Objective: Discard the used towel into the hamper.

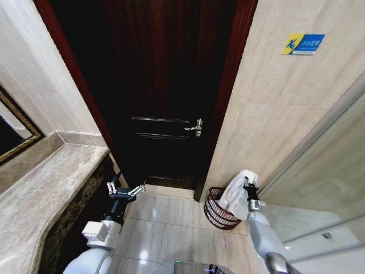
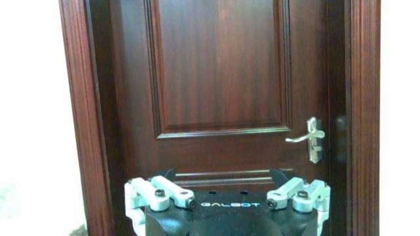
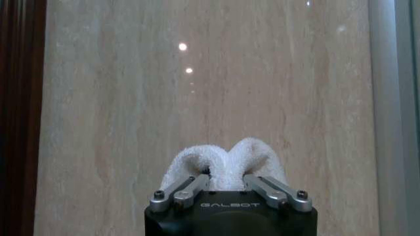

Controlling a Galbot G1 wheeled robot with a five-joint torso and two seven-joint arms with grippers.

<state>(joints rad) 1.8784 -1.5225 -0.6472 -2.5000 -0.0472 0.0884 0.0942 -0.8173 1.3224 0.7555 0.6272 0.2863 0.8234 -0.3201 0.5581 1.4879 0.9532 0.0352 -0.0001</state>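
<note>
The white towel (image 1: 235, 191) hangs bunched from my right gripper (image 1: 248, 184), which is shut on its top fold; its lower end droops into the hamper (image 1: 217, 211). The hamper is a dark red-brown wire basket on the tiled floor, against the beige wall right of the door. In the right wrist view the towel (image 3: 223, 162) bulges out between the fingers (image 3: 190, 189) in front of the wall. My left gripper (image 1: 125, 190) hangs open and holds nothing, above the floor beside the counter, facing the door; the left wrist view shows the left gripper (image 2: 226, 196) with its fingers spread wide.
A dark wooden door (image 1: 165, 97) with a metal handle (image 1: 197, 128) stands shut ahead. A marble counter (image 1: 45, 194) runs along the left, with a framed mirror (image 1: 14, 128) above it. A glass panel (image 1: 319, 194) is at the right. Tiled floor (image 1: 171, 228) lies between.
</note>
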